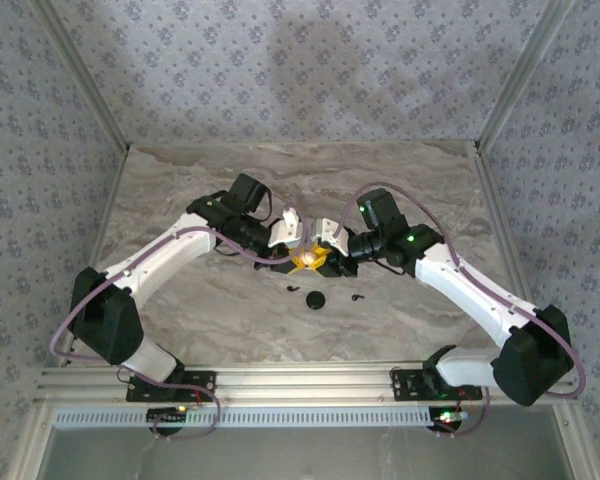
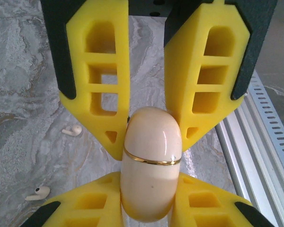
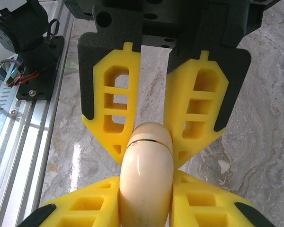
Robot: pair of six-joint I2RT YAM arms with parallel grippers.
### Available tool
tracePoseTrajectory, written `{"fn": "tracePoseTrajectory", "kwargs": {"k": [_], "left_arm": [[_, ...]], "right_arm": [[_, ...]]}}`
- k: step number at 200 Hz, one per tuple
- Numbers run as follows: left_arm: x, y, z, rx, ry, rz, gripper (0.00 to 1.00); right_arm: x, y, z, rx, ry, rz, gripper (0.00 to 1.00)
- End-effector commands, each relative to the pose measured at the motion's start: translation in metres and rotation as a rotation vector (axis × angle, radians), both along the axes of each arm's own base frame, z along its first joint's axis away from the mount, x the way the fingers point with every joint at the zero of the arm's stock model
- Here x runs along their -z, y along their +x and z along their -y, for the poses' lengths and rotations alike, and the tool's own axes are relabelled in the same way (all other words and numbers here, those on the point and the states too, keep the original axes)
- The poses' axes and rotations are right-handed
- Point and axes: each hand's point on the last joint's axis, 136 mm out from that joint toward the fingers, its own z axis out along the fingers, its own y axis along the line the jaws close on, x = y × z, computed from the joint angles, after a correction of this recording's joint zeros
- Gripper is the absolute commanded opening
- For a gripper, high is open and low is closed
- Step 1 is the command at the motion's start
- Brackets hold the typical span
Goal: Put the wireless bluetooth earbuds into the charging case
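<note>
Cream gloss, a rounded pill shape and a thin gold seam round the middle: that is the charging case (image 2: 150, 161), and you have it caught from both ends over the table (image 2: 23, 71), whose top is grey-veined like marble. Your left tool (image 2: 149, 176) pinches one end between its yellow, ribbed, lattice-cut fingers (image 2: 92, 203). Your right tool (image 3: 146, 177) pinches the other end the same way, so the wedge-shaped tips of both pairs almost meet around the seam. The case lid looks closed.

Two small cream earbuds (image 2: 72, 131) (image 2: 38, 193), each a smooth bud with a short stem, lie flat on the table beside the case, apart from each other and from the tools. From above you can see two tiny black earbuds (image 1: 293, 290) (image 1: 357, 297) on the near side of the tools, with a round black puck (image 1: 316, 298) between them. A slotted aluminium rail (image 2: 255, 137) runs along the table's near edge
</note>
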Motion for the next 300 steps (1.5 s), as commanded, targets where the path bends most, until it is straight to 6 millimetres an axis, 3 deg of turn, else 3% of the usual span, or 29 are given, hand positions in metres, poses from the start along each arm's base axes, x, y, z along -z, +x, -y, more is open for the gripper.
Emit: {"fn": "tracePoseTrajectory", "kwargs": {"k": [1, 63, 110, 167, 245, 300], "left_arm": [[-0.032, -0.018, 0.008, 0.076, -0.110, -0.023, 0.22], [-0.036, -0.018, 0.005, 0.078, -0.150, -0.033, 0.16], [-0.039, -0.017, 0.003, 0.064, -0.178, -0.040, 0.16], [-0.046, -0.016, 0.004, 0.072, -0.216, -0.036, 0.16], [-0.048, -0.017, 0.005, 0.082, -0.232, -0.048, 0.16], [-0.047, -0.017, 0.006, 0.081, -0.230, -0.049, 0.18]], "right_arm": [[0.010, 0.013, 0.009, 0.082, -0.033, 0.003, 0.31], [0.000, 0.014, 0.018, 0.120, 0.040, 0.015, 0.42], [-0.006, 0.007, 0.021, 0.106, 0.110, 0.001, 0.45], [-0.014, 0.004, 0.021, 0.084, 0.149, 0.006, 0.39], [-0.022, 0.003, 0.019, 0.074, 0.171, 0.019, 0.42], [-0.025, 0.004, 0.017, 0.064, 0.178, 0.022, 0.31]]}}
